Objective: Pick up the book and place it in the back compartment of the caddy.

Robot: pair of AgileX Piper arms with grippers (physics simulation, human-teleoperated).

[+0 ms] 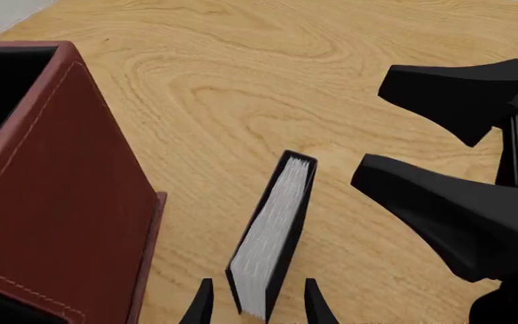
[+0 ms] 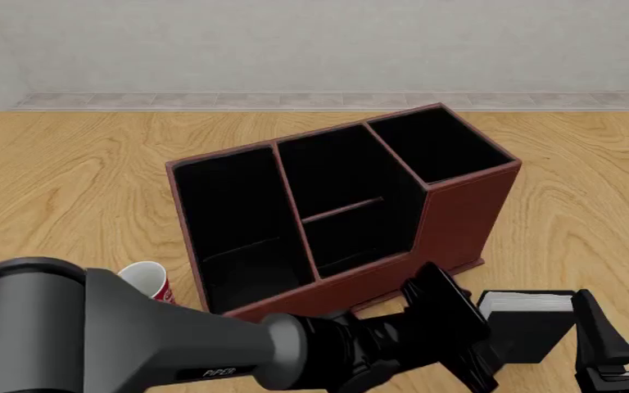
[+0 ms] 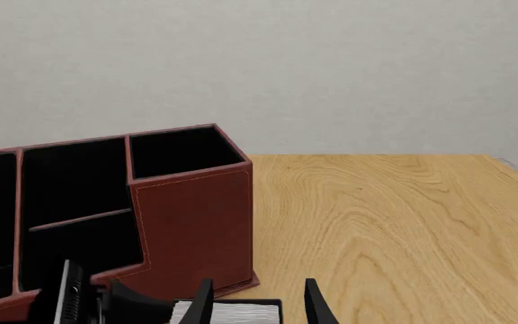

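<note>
Caddy mid-worktop, book and mug on its near side

The reddish-brown rectangular caddy (image 2: 462,209) sits on the wooden worktop (image 2: 63,180), angled, its right end farther back. The small black hardcover book (image 2: 524,323) stands just before the caddy's near right corner, between the left gripper (image 2: 470,344) and the right gripper (image 2: 621,344). The red-and-white mug (image 2: 148,281) lies before the caddy's left end.
</note>
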